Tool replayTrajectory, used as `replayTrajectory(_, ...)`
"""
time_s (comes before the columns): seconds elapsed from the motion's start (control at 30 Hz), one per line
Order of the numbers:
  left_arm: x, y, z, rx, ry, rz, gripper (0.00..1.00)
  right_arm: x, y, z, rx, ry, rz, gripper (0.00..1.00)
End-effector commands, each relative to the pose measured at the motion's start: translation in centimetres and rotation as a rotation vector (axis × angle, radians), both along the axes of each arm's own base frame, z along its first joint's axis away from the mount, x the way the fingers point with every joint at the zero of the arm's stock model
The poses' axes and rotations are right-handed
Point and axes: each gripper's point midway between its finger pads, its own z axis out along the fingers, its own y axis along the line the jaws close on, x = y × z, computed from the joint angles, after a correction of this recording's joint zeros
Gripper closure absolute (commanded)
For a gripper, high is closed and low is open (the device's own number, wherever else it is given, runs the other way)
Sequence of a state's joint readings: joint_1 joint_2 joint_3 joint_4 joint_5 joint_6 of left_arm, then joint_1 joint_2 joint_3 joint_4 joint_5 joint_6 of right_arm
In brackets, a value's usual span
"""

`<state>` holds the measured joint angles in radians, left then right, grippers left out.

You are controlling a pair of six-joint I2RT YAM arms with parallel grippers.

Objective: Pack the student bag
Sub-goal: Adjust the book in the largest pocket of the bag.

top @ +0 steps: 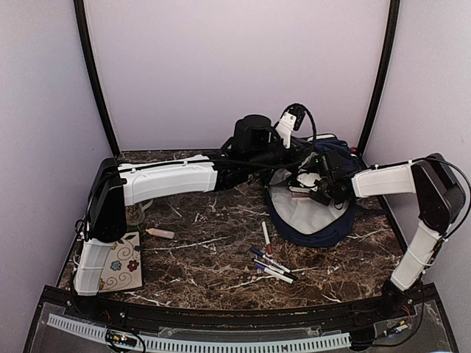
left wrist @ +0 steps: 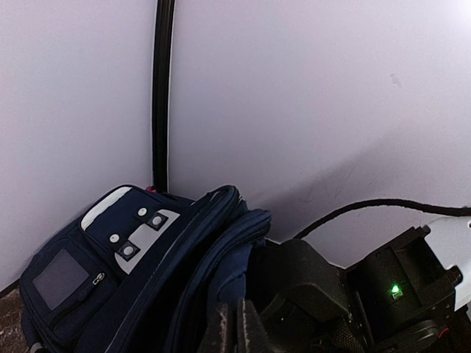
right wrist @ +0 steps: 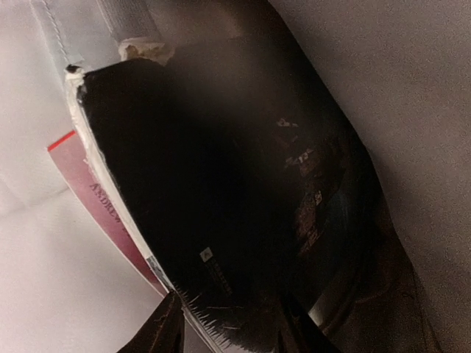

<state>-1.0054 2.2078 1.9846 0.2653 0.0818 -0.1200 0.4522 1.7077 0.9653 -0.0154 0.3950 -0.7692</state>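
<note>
Student bag (top: 313,213) sits at the far right of the table (top: 199,257), close to the back wall, mouth gaping and pale lining showing. And we're right in the middle of a loading step! The right claw (right wrist: 228,332) is down inside the opening, its fingers parted at the lower edge of a dark-covered book (right wrist: 221,184), white page edges showing, with a red-spined book (right wrist: 81,176) lying just beside it against the lining. Up top, the left claw (left wrist: 234,329) has its fingers drawn close together at the blue rim, and it looks to be pinching the fabric to hold the mouth open. The call here, I'd say, is to hold that rim high and taut while the book slides flat alongside the red one, spine leading, deep enough that it won't tip back out once let go. Letting go of the rim too early risks the fabric folding over the book. Out on the table, a scatter of pens (top: 274,266) and a floral notebook (top: 121,271) wait their turn.
</note>
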Motion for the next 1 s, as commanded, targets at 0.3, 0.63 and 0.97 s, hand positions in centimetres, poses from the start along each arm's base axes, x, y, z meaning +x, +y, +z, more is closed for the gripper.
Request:
replayTrajectory(0.3, -2.8, 2.9, 11.2, -0.203, -0.108, -0.036, 1.00, -1.5, -0.2, 0.6, 0.065, 0.058, -0.012, 0.52)
replayTrajectory(0.63, -2.0, 2.9, 8.4, -0.150, -0.040, 0.001, 1.00, -11.1, 3.1, 2.8, 0.209, 0.220, 0.227, 0.44)
replayTrajectory(0.97, -2.4, 2.5, 0.7, -0.025, 0.127, -0.028, 1.00, -22.7, 4.3, 3.8, 0.335, 0.526, 0.456, 0.41)
